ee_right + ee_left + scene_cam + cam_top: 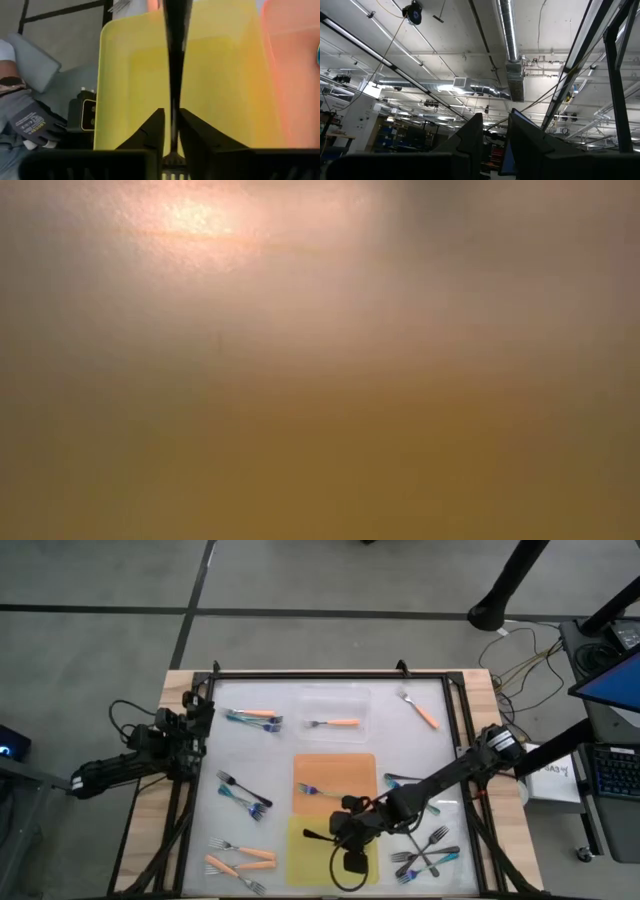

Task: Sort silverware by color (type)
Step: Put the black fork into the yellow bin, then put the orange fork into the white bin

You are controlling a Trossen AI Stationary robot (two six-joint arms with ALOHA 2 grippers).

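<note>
As the right gripper hangs over the yellow tray, note its fingers clenched on a black fork, long axis running straight ahead. Your release lies directly below. Left gripper, apparently closed empty, waits at the counter's left edge.

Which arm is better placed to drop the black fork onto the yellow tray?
The right. Its gripper is shut on the black fork right above the yellow tray. The left gripper waits at the table's far left edge, pointing up at the ceiling.
</note>
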